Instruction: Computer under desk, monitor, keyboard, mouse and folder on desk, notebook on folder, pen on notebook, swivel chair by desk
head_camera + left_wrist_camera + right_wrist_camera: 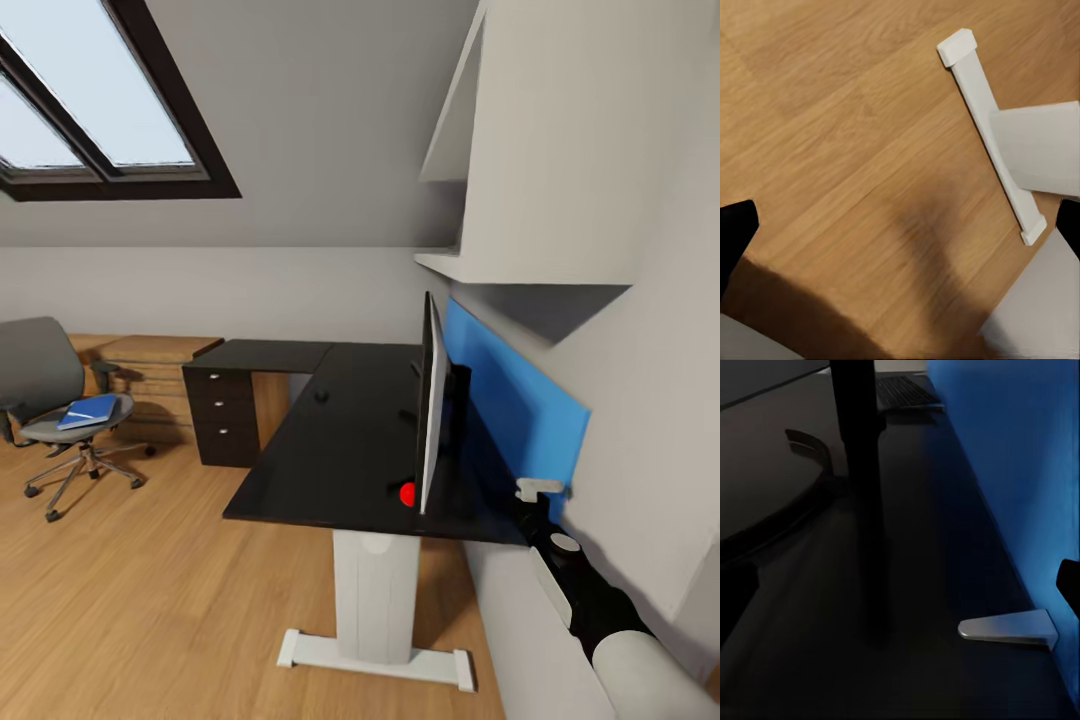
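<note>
The black-topped desk (330, 450) stands ahead with the monitor (432, 400) upright on it, seen edge-on in front of the blue back panel (510, 400). A dark mouse (321, 396) lies on the desk top. Far left, the grey swivel chair (45, 375) carries the blue folder (88, 411). The keyboard (904, 391) lies on the desk beyond the monitor's stand (862, 472), close to the panel (1020, 472). My right gripper (900, 592) is open, low over the desk behind the monitor. My left gripper (900, 232) hangs open over the floor. Computer, notebook and pen are out of view.
A dark drawer unit (225, 420) stands under the desk's far wing, with wooden boxes (150, 385) beside it. White shelves (530, 200) hang above the desk. The desk's white foot (990, 127) crosses the wood floor. A grey bracket (1009, 628) holds the panel.
</note>
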Robot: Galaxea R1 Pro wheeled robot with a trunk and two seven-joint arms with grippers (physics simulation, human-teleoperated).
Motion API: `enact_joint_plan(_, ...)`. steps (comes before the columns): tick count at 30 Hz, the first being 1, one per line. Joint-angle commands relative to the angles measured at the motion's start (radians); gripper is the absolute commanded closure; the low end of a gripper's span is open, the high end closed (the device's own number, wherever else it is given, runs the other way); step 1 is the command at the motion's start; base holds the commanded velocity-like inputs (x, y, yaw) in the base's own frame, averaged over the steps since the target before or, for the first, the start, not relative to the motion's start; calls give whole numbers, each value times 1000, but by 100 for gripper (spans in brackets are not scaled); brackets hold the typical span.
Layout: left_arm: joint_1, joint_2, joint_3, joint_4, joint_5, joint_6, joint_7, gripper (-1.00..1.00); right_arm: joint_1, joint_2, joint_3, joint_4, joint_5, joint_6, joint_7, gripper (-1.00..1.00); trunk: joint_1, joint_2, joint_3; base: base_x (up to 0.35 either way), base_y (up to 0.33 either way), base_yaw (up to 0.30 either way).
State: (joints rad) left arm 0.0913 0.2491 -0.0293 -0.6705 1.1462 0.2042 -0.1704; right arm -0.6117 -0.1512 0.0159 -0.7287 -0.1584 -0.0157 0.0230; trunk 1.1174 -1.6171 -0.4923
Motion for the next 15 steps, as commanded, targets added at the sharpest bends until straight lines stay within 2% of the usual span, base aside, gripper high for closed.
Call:
enact_joint_plan(1, 0, 1, -3, -1, 10, 3, 0, -100, 0, -1, 2, 0, -10, -2, 3, -100, -1, -1, -1, -341, 0, 0)
enact_joint_plan(4, 0, 1, -3, -1, 10, 3, 0, -100, 5, -1, 5, -16, -10, 1, 6, -100, -1, -1, -1, -341, 0, 0)
enact_joint_plan(9, 0, 1, -4, -1, 9, 4, 1, -100, 42, -1, 26, -138, -9, 25, 7, -100, -1, -1, -1, -341, 0, 0)
enact_joint_plan(13, 0, 1, -4, -1, 9, 3, 2, -100, 104, -1, 50, -262, -10, 76, 8, -100, -1, -1, -1, -317, 5, 0)
enact_joint_plan(15, 0, 0, -6, -1, 6, 0, 3, -100, 188, 0, 105, -380, -10, 111, 8, -100, -1, -1, -1, -169, 8, 0)
